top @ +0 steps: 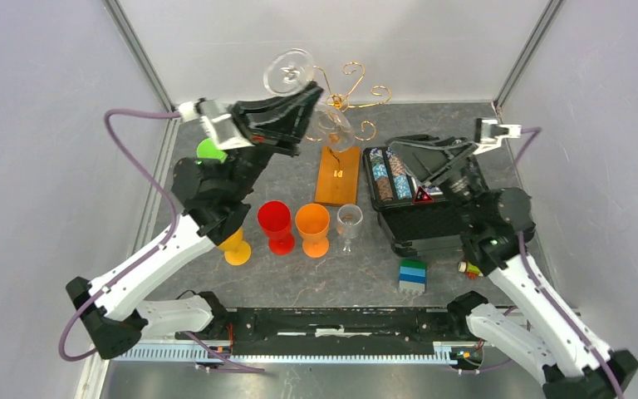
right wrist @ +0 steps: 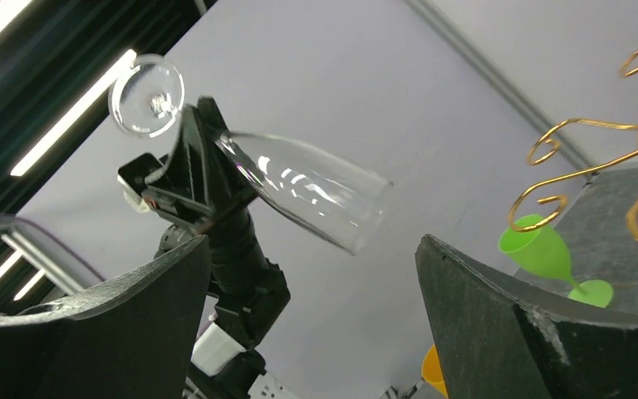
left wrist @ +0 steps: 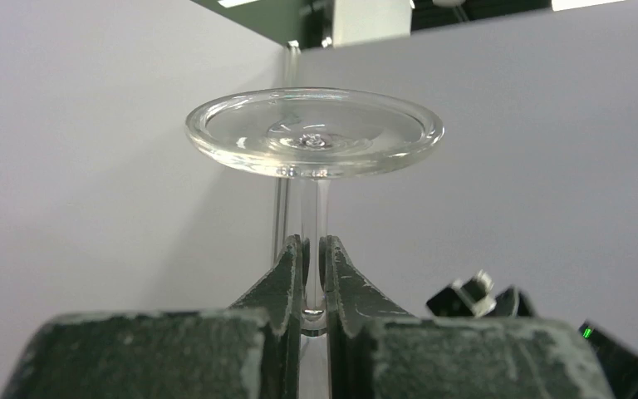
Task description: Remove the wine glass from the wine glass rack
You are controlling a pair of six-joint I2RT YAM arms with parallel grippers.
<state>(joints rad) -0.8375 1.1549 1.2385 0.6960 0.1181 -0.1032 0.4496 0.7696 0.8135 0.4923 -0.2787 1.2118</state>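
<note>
At the far middle of the grey surface (top: 365, 270), the left fingers (left wrist: 287, 274) are closed tight on the stem of the clear wine glass (top: 292, 71), holding it in the air well above the surface. From overhead, its long axis runs from the round foot at 11 o'clock of the fingers to the bowl at 5 o'clock, foot uppermost. The gold wire wine glass rack (top: 354, 93), with curled arms over an orange-brown wooden base, stands at 3 o'clock of the grasp. Overhead, the bowl overlaps the nearest curls. From the right wrist we see open air between the bowl's mouth and the wire, so we judge the glass free of its arm. The left arm alone carries it. The right fingers (right wrist: 158, 291) are spread wide and empty, well apart at 4 o'clock over a black case (top: 432, 220). We judge the coming move should draw the glass toward 9 o'clock, away from the curls.
</note>
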